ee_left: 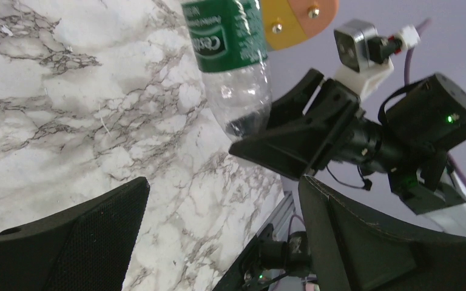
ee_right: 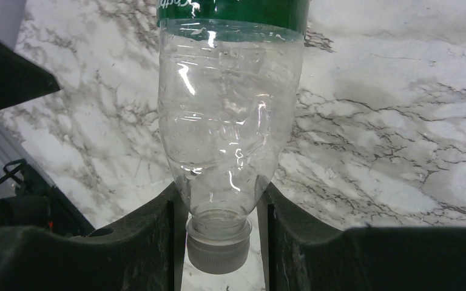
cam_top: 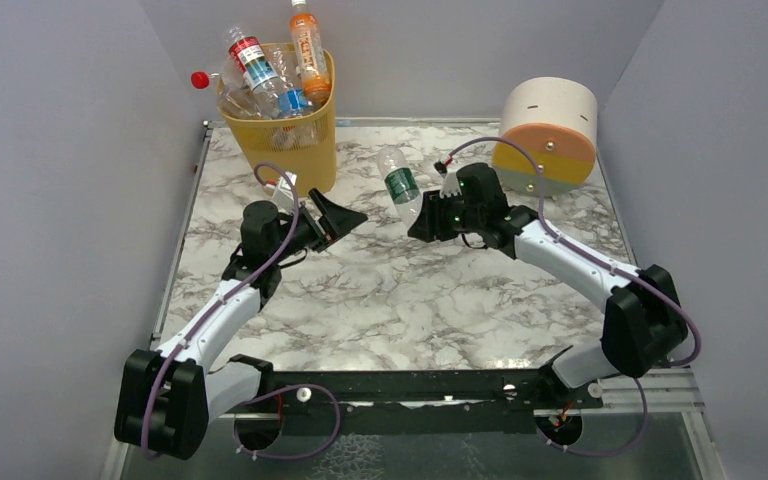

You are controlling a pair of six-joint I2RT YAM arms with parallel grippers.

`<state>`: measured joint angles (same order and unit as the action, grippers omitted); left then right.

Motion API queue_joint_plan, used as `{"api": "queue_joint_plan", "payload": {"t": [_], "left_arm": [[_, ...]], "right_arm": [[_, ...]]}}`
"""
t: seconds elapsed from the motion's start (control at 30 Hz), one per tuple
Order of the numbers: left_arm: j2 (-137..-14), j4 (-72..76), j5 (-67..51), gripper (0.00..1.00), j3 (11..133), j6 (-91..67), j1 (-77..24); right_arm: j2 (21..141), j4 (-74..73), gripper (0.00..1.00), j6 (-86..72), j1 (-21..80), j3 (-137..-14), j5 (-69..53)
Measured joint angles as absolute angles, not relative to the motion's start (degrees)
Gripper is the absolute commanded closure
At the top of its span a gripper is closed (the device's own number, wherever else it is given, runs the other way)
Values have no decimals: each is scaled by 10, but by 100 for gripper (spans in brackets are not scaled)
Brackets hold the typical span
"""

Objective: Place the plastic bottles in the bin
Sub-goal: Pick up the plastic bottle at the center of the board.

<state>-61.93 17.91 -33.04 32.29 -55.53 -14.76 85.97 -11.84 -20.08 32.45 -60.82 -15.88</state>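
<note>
1. Under me lies a white marble-patterned surface point(cam_top: 390, 300) with grey veins.
2. A round white, orange and grey drum point(cam_top: 548, 135) sits at the surface's far right corner.
3. Plain grey walls point(cam_top: 50, 150) enclose the surface.

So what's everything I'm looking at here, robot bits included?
bin: one, yellow-orange, far left corner of the table
bottles in the bin: several, exact count unclear; clear, with red, blue and orange labels, piled above the rim
green-label bottle: one, clear, mid-table, held cap-end down off the surface
drum: one, white, orange and grey, far right corner
table: one, white-grey marble pattern
left gripper: one, black, open and empty, near the bin
right gripper: one, black, shut on the green-label bottle at its neck
</note>
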Motion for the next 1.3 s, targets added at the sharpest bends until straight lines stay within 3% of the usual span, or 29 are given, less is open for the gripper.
{"api": "queue_joint_plan", "payload": {"t": [0.23, 0.93, 1.13, 1.3], "left_arm": [[-619, 216, -287, 1, 324, -601, -156], [-645, 244, -198, 1, 355, -589, -226], [-637, 243, -179, 13, 355, -578, -226], [-632, 231, -169, 36, 357, -565, -226]], "right_arm": [[799, -116, 84, -204, 338, -589, -203], [764, -122, 84, -210, 443, -583, -235], [764, -130, 84, -210, 451, -583, -225], [763, -130, 84, -210, 451, -583, -210]]}}
